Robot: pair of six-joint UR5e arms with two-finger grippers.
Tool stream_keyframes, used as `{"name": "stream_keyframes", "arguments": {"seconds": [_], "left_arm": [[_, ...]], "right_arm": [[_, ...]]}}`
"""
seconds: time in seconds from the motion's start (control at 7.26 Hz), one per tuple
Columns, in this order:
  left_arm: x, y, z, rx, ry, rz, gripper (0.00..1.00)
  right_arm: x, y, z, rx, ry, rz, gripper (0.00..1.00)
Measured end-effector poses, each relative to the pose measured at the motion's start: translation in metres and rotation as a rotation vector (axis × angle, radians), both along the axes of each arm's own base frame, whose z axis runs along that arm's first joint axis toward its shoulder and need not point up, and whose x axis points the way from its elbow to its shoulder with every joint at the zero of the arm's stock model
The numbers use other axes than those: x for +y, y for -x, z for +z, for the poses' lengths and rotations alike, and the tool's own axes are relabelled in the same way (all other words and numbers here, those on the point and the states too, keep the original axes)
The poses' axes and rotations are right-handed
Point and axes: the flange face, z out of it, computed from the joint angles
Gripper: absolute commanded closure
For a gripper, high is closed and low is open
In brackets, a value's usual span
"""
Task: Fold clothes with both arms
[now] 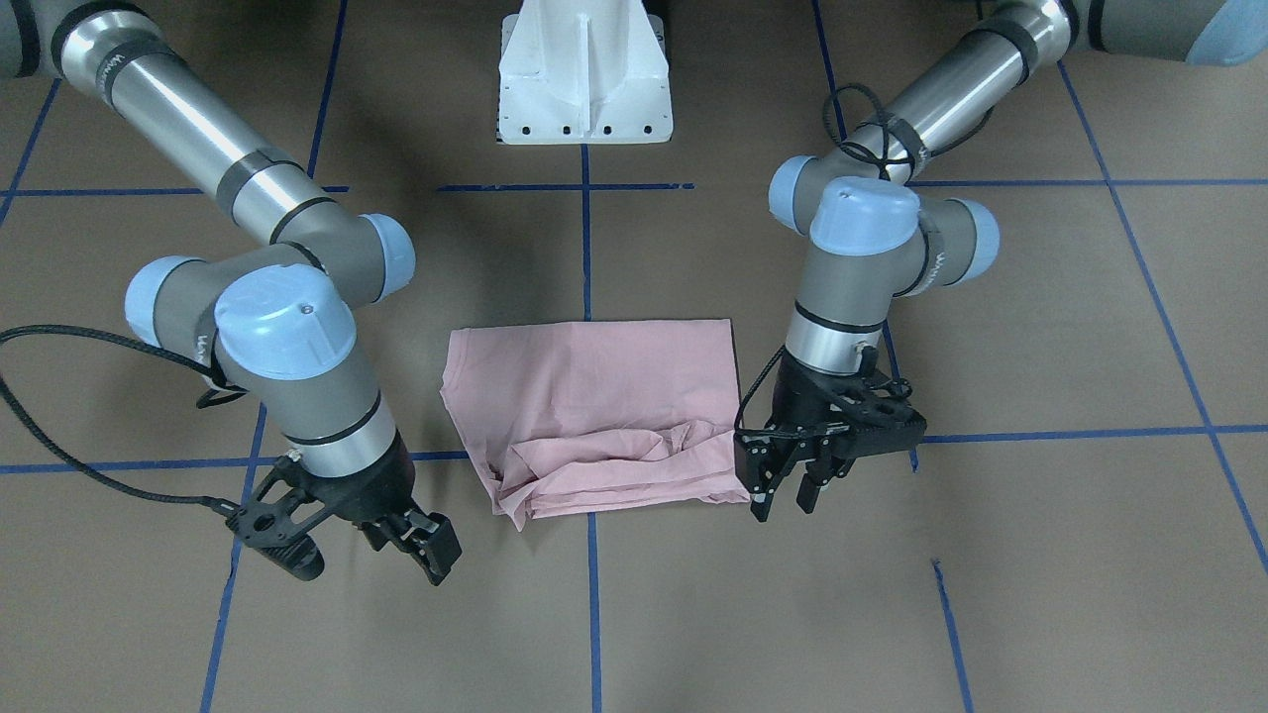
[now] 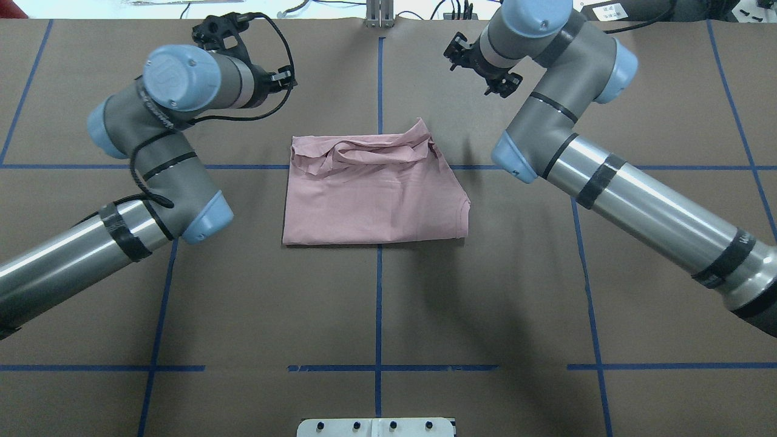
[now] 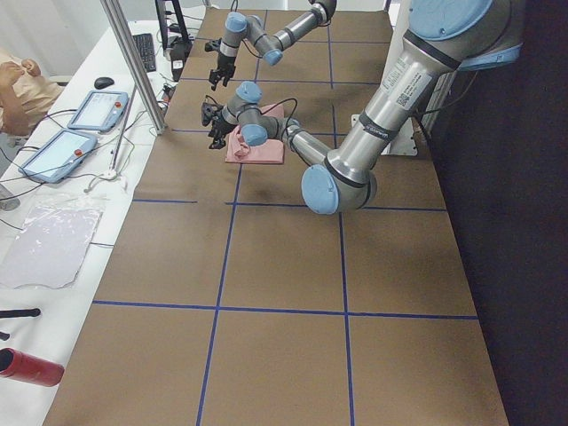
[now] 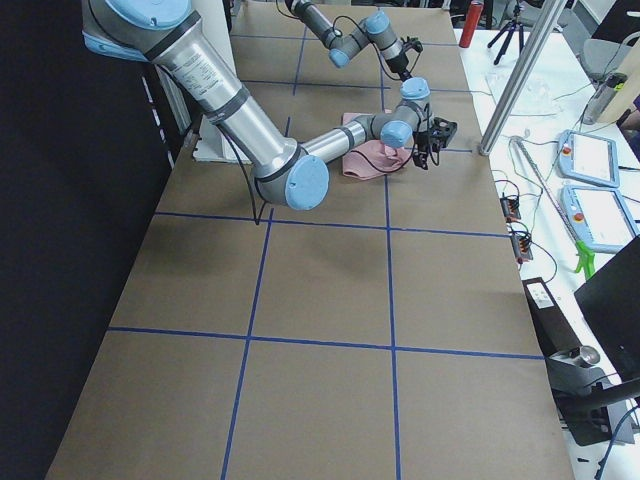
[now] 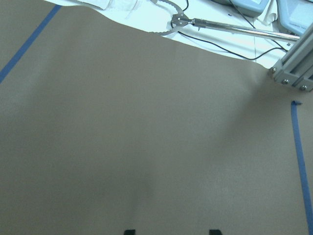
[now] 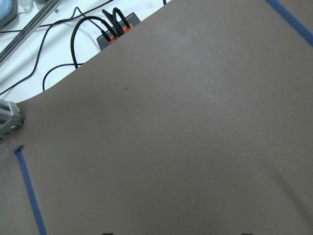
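Left tool (image 1: 786, 498) is hanging released, jaws spread and empty, just beside the T-shirt (image 1: 594, 391) at its bunched corner. Right tool (image 1: 408, 547) is hanging released too, empty, off the opposite side. T-shirt is lying folded on the tabletop (image 1: 892, 594) between them, plain pink up, with the edge away from the robot rumpled.

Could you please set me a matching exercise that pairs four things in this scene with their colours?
Things:
1. T-shirt
2. left tool
3. pedestal base
4. tape lines

Colours:
a. blue
b. white
c. pale pink
d. black

Pairs: 1-c; 2-d; 3-b; 4-a
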Motion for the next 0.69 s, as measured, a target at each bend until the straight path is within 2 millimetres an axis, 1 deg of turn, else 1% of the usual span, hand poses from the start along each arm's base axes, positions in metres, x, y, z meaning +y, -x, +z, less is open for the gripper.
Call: {"name": "stream_keyframes", "arguments": {"seconds": [0.14, 0.28, 0.41, 0.55, 0.69], "left_arm": [[0.002, 0.039, 0.01, 0.005, -0.036, 0.054, 0.41], [0.0, 0.085, 0.029, -0.023, -0.076, 0.119, 0.41], [-0.007, 0.145, 0.06, -0.076, -0.129, 0.21, 0.41], [-0.013, 0.212, 0.094, -0.132, -0.188, 0.304, 0.4], [-0.014, 0.283, 0.129, -0.179, -0.243, 0.376, 0.39]], "right_arm": [[-0.005, -0.037, 0.018, -0.006, -0.002, -0.03, 0.0], [-0.009, -0.089, 0.048, -0.006, -0.009, -0.079, 0.0], [-0.01, -0.155, 0.093, 0.016, -0.042, -0.147, 0.0], [-0.007, -0.223, 0.138, 0.05, -0.094, -0.216, 0.0], [-0.003, -0.289, 0.178, 0.094, -0.145, -0.28, 0.0]]}}
